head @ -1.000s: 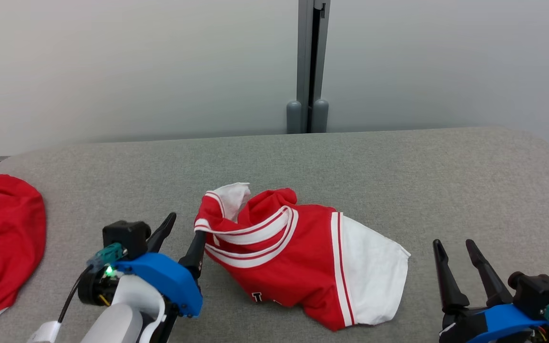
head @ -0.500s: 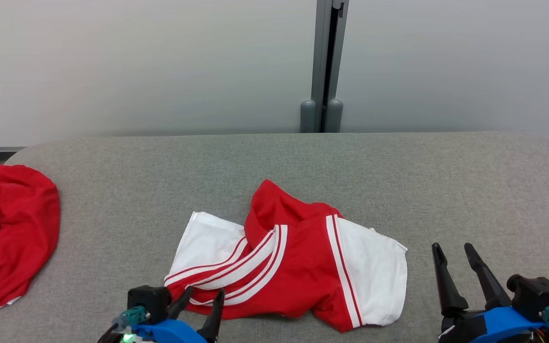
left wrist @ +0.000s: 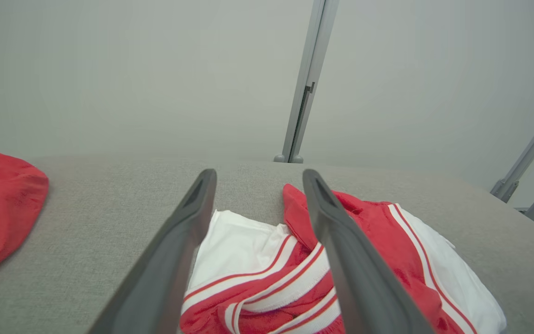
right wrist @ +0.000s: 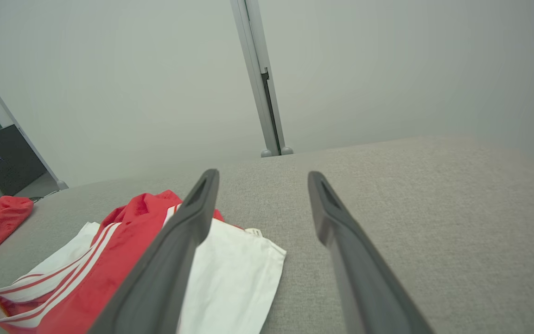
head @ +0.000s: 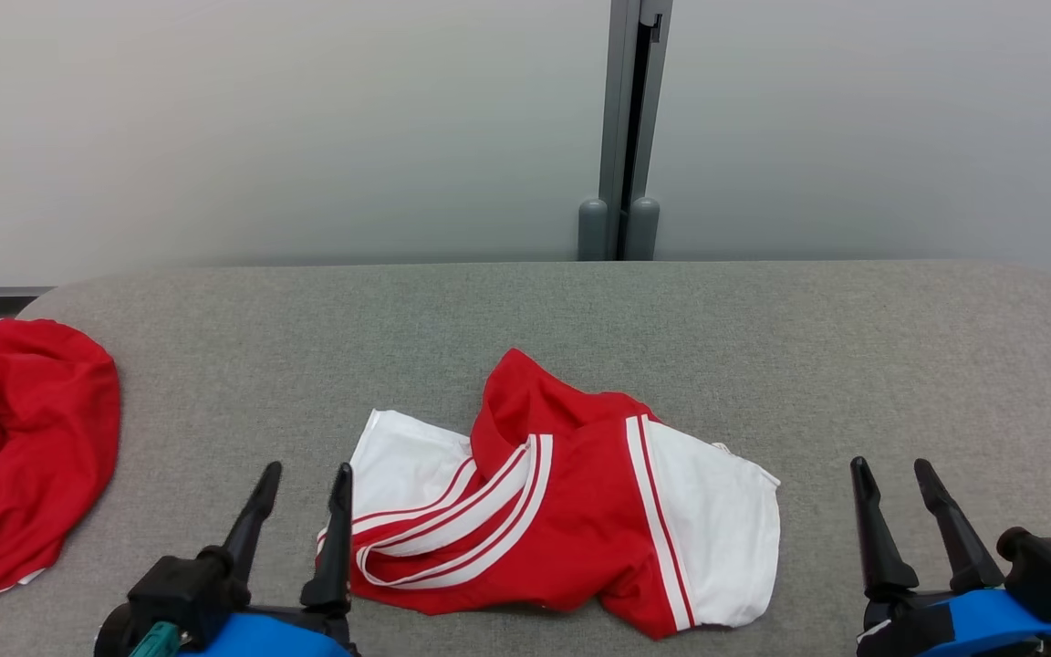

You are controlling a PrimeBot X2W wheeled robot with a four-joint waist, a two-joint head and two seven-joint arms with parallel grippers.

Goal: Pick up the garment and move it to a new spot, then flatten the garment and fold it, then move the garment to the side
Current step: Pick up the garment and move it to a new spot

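Grey fabric covers the surface (head: 525, 310), with a spare red cloth (head: 24, 456) bunched at its left edge. Near left, the left jaws stand spread and empty just beside the garment (head: 562, 511), which lies rumpled mid-surface, seemingly centred so both arms can flatten it. Near right, the right jaws are likewise released, apart from its white panel.

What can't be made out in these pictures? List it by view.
Head view: red cloth, cut off by the left edge; garment, underside hidden by its own folds.
Left wrist view: left gripper covers part of the garment.
Right wrist view: right gripper does likewise.
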